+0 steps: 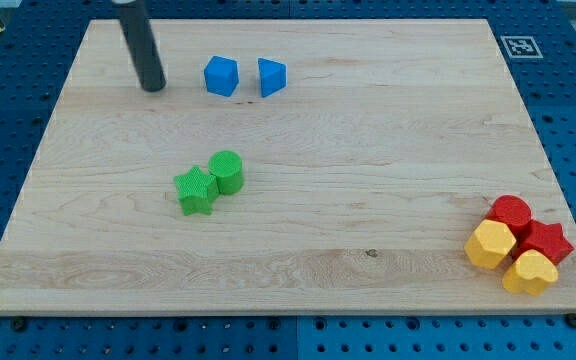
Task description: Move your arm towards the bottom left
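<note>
My tip [153,88] rests on the wooden board [368,160] near the view's top left. A blue cube [221,76] lies just to the tip's right, with a blue triangular block [271,76] beside it. A green star [196,190] and a green cylinder [227,171] touch each other left of the board's middle, well below the tip. At the view's bottom right sit a red cylinder [511,213], a red star [547,241], a yellow hexagonal block [490,244] and a yellow heart [529,271], clustered together.
A black and white marker tag [519,46] sits at the board's top right corner. The board lies on a blue perforated table [573,120].
</note>
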`<state>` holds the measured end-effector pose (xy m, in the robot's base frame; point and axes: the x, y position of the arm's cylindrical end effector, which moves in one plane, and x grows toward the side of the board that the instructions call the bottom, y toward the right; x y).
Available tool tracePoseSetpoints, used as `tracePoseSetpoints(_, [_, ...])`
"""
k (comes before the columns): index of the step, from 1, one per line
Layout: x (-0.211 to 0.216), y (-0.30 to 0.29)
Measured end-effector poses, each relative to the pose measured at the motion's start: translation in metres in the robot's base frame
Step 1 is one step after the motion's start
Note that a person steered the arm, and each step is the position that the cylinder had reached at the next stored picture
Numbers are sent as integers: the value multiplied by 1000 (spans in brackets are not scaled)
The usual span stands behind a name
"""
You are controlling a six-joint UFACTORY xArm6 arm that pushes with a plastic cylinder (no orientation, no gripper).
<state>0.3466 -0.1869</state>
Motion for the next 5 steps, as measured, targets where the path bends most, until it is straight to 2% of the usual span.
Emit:
tracePoseSetpoints(1, [54,-17])
tracePoseSetpoints(3, [165,-13])
tracePoseSetpoints(4, [202,15])
tracePoseSetpoints(5, [202,73])
